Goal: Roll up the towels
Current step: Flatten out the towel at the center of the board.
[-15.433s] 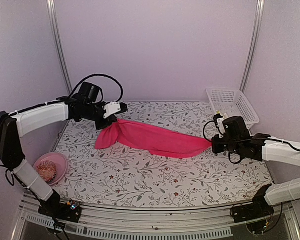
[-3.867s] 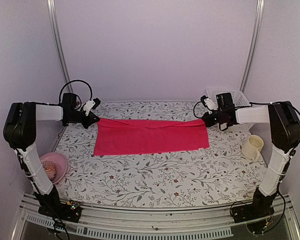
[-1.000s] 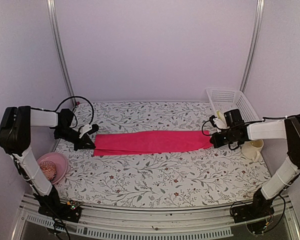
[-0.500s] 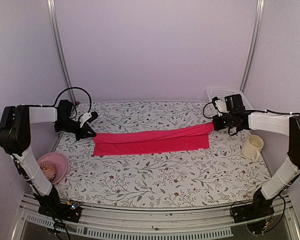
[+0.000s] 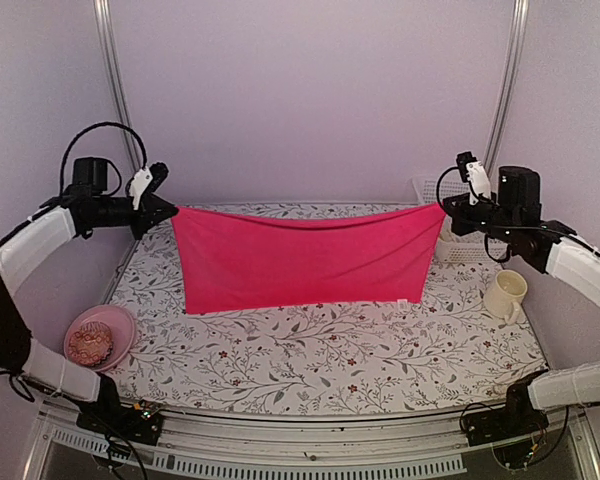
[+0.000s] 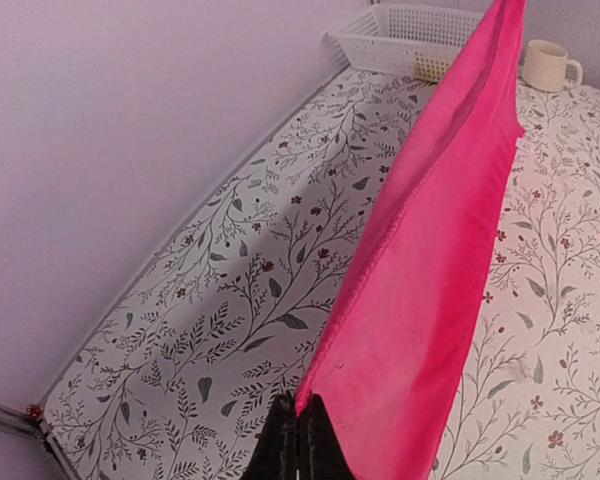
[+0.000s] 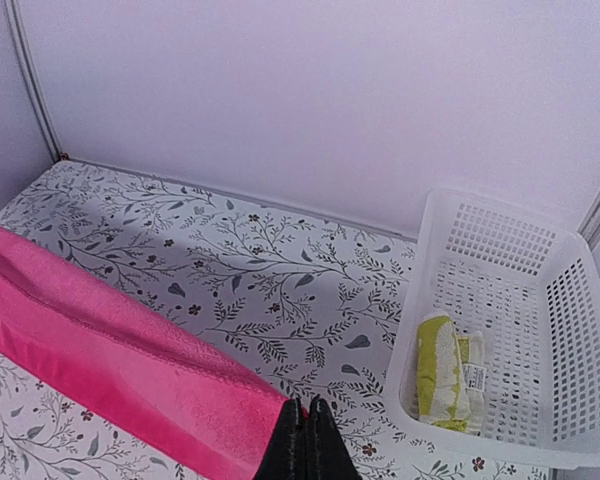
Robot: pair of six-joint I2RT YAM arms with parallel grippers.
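Note:
A bright pink towel (image 5: pixel 300 255) hangs spread out above the table, stretched between both arms, its lower edge close to the floral tabletop. My left gripper (image 5: pixel 170 208) is shut on its upper left corner; in the left wrist view the pink towel (image 6: pixel 430 260) runs away from the pinched left gripper (image 6: pixel 300 412). My right gripper (image 5: pixel 446 207) is shut on the upper right corner, also seen pinching the pink towel (image 7: pixel 110 350) at the right gripper (image 7: pixel 302 406). A rolled yellow-green towel (image 7: pixel 442 368) lies inside the white basket (image 7: pixel 580 340).
The white basket (image 5: pixel 458 190) stands at the back right, partly behind the right arm. A cream mug (image 5: pixel 505 295) sits at the right edge. A pink bowl (image 5: pixel 98 338) with something in it rests at the front left. Walls enclose the floral table (image 5: pixel 310 350).
Both grippers have risen further, lifting the pink towel off the surface. It went from a narrow folded strip to a wide hanging sheet held taut by its top corners.

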